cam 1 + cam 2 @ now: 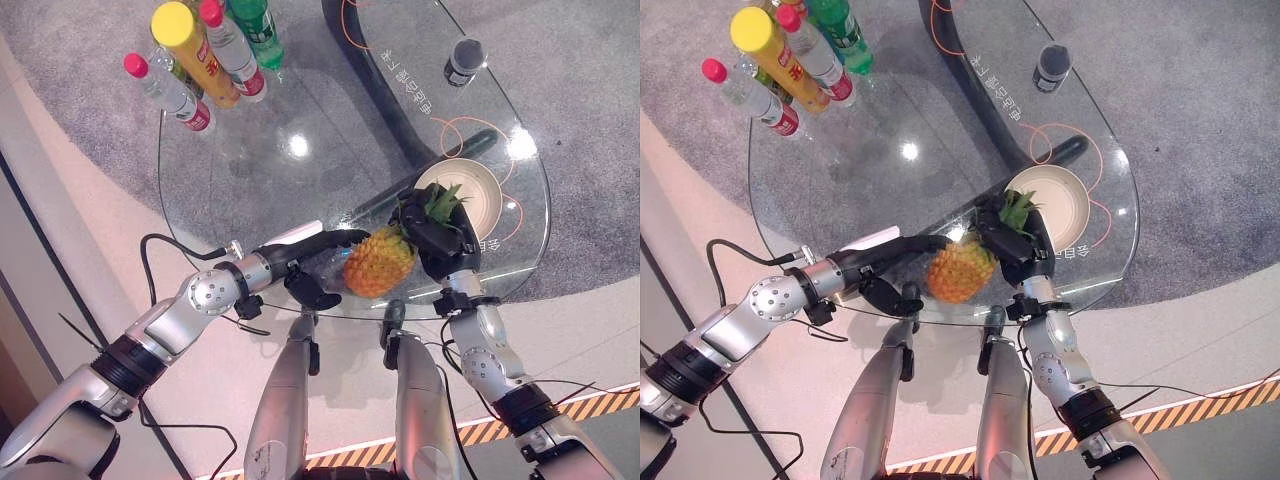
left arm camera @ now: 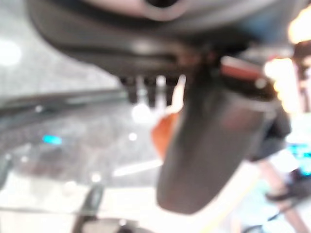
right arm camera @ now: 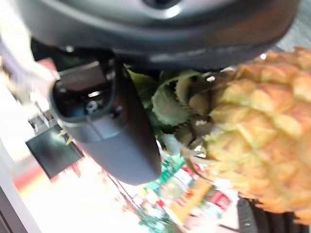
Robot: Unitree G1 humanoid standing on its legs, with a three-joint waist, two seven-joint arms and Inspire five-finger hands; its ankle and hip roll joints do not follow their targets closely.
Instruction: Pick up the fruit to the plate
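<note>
Gripping the pineapple [image 1: 378, 262] by its leafy crown, the right robot hand [image 1: 442, 243] held it just beside the plate [image 1: 487, 187]; placing remained. The left robot hand [image 1: 318, 246] stretched straight, fingertips touching the fruit.

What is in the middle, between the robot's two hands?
The pineapple lies between them. In the left eye view, the left hand reaches along its far side and the right hand is at its leafy crown, beside the plate.
</note>
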